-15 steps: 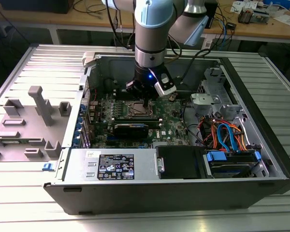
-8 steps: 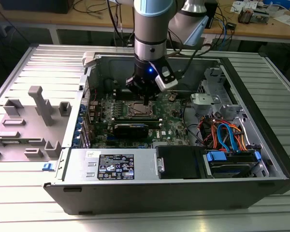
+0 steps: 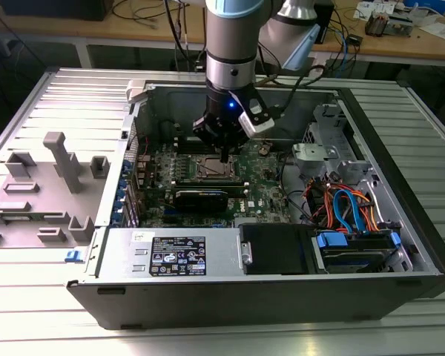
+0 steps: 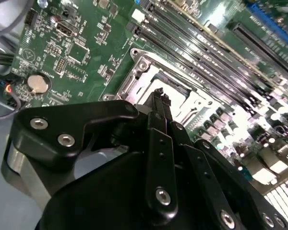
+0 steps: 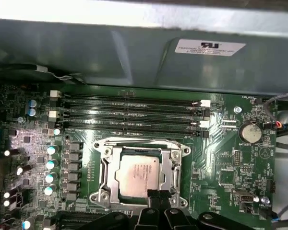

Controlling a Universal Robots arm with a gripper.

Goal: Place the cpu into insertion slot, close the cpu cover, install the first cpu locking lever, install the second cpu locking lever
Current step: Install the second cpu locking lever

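First wrist view: the cpu (image 5: 137, 175) is seen seated flat in the insertion slot (image 5: 107, 168), its silvery top framed by the cpu cover (image 5: 175, 165), which lies closed down around it. The gripper (image 5: 157, 195) is shown with its black fingertips drawn together, touching or just above the cover's edge nearest the camera, with nothing clamped between them. Four long memory slots (image 5: 129, 115) are seen just beyond the socket, and a round coin battery (image 5: 251, 132) is set well apart on the green motherboard (image 5: 221, 163). In the second wrist view the gripper (image 4: 158, 96) is seen from behind, its fingers (image 4: 159, 112) pressed together and pointed at the cover (image 4: 149, 79) of the socket; the coin battery (image 4: 37, 83) lies off to one side on the board. In the exterior view the arm is shown reaching down into the open computer case (image 3: 400, 222), with the gripper (image 3: 224, 156) directly over the socket (image 3: 208, 169) in the middle of the motherboard (image 3: 263, 182); a grey fixture tray (image 3: 44, 185) is seen on the table at the exterior view's left.
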